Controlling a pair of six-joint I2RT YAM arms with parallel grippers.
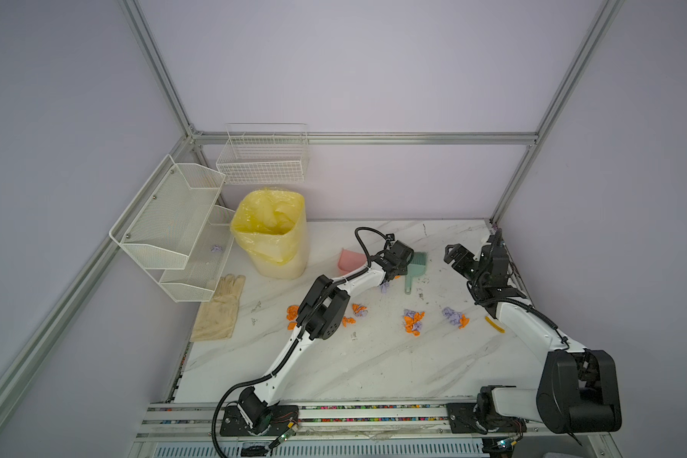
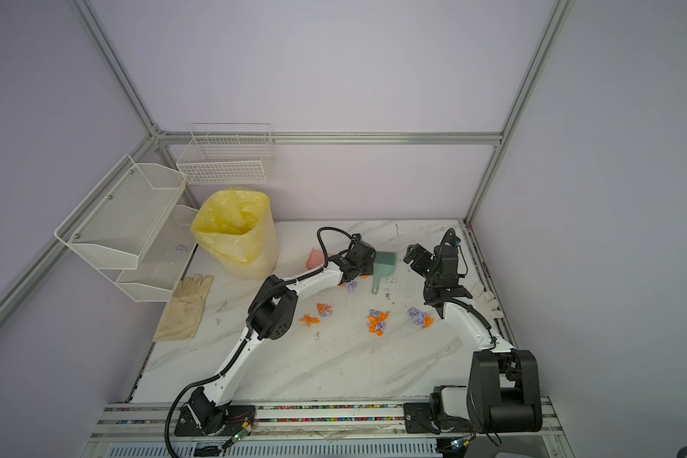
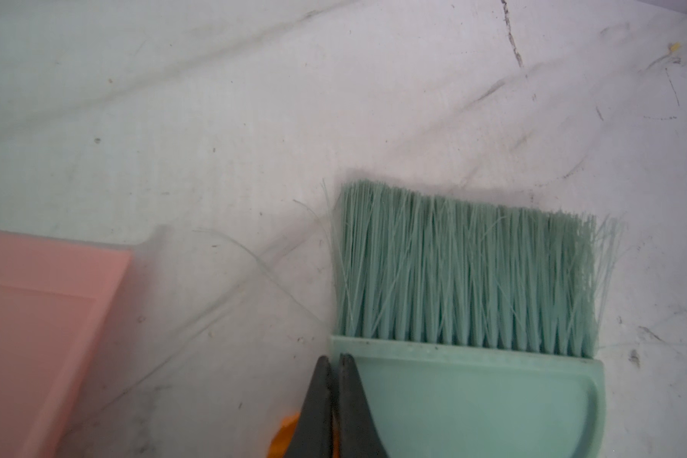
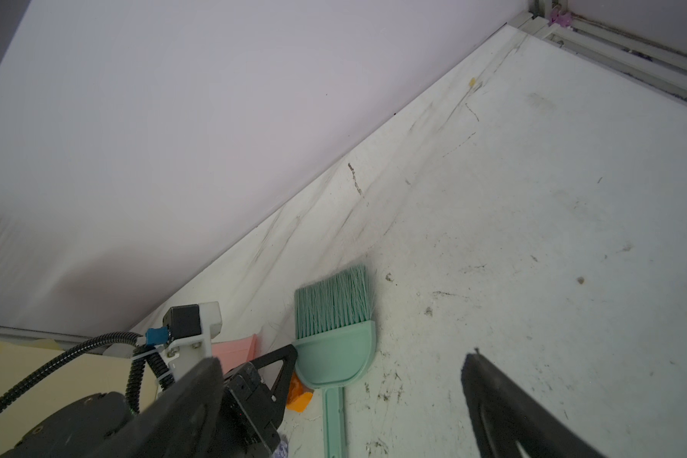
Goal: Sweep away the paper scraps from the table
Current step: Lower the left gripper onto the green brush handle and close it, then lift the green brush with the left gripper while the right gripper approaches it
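The brush [image 1: 415, 265] lies flat on the table [image 1: 373, 368] with its bristles toward the back wall [image 1: 373, 190], and the strip of marble between bristles and wall is bare. On the near side of the brush, past the scraps, the table is open all the way to its front edge. The dustpan [image 1: 349, 259] sits just left of the brush, and the bin [image 1: 272, 238] stands further left, at the back edge. The left claw [image 3: 333, 360] has its tips pressed together on nothing, right at the corner of the brush's head; whether it touches the brush I cannot tell. The right claw [image 1: 454, 253] hangs right of the brush, near the table's right edge, jaws wide apart and empty. The paper scraps [image 1: 413, 322] are small crumpled wads, bright orange and pale lilac, strewn in a loose row on the table nearer the front than the brush's handle. The wrist views show an orange wad [image 4: 300, 398] just beside that handle under the left claw, mostly hidden from above. A top view shows a yellow strip [image 1: 494, 324] by the right arm, well right of the brush; a top view shows a white glove [image 2: 486, 303] there instead. A beige glove [image 1: 221, 309] lies far left of the brush.
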